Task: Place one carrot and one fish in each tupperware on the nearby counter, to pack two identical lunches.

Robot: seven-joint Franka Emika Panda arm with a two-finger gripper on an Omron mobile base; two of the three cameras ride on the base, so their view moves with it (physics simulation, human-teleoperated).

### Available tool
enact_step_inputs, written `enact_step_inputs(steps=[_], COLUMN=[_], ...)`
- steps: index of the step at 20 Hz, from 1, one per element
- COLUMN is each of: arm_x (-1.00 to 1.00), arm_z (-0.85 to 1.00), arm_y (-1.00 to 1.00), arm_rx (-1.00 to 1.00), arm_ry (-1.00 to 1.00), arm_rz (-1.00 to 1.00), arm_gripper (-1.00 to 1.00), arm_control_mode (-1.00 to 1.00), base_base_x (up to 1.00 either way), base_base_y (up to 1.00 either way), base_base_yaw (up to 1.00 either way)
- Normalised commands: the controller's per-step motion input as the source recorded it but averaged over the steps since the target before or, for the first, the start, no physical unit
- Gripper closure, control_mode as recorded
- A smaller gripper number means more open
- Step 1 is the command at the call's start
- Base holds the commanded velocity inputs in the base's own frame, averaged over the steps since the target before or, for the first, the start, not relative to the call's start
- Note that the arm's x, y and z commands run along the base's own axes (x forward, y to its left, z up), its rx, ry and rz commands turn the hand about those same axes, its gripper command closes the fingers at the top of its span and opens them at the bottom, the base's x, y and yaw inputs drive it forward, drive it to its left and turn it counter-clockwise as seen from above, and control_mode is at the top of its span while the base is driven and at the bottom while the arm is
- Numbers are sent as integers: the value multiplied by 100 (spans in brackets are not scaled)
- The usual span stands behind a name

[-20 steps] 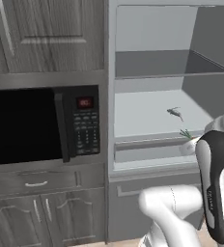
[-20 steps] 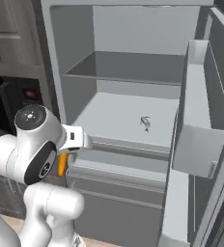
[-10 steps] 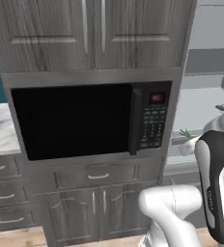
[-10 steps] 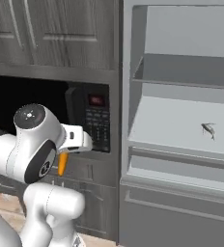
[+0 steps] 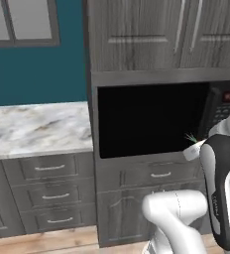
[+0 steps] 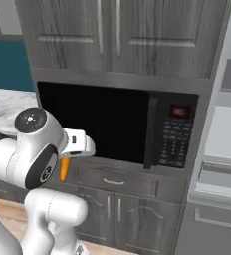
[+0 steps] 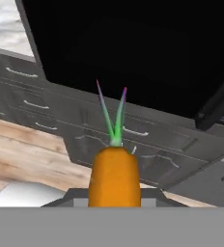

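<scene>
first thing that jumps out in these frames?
The orange carrot with its green sprout, clamped in the tool and filling the lower middle of the hand view; in the right base view it hangs beside the white arm. Behind it is the big black microwave, built into dark grey wood-grain cabinets, its keypad on the right. The marbled counter stretches off to the left under a teal wall.
</scene>
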Motion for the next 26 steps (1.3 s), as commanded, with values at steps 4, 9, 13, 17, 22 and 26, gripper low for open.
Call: enact_step_inputs(steps=[4,9,13,17,22,26], arm_x=[0,0,0,0,0,0], arm_z=[0,0,0,0,0,0], arm_y=[0,0,0,0,0,0], arm_rx=[0,0,0,0,0,0], arm_ry=[0,0,0,0,0,0], arm_rz=[0,0,0,0,0,0], arm_gripper=[100,100,100,100,100,100], arm_control_mode=[100,100,100,100,100,100], base_base_x=[0,0,7,21,28,36], base_base_y=[100,100,100,100,100,100], base_base_yaw=[-1,-3,-5,-6,-4,0])
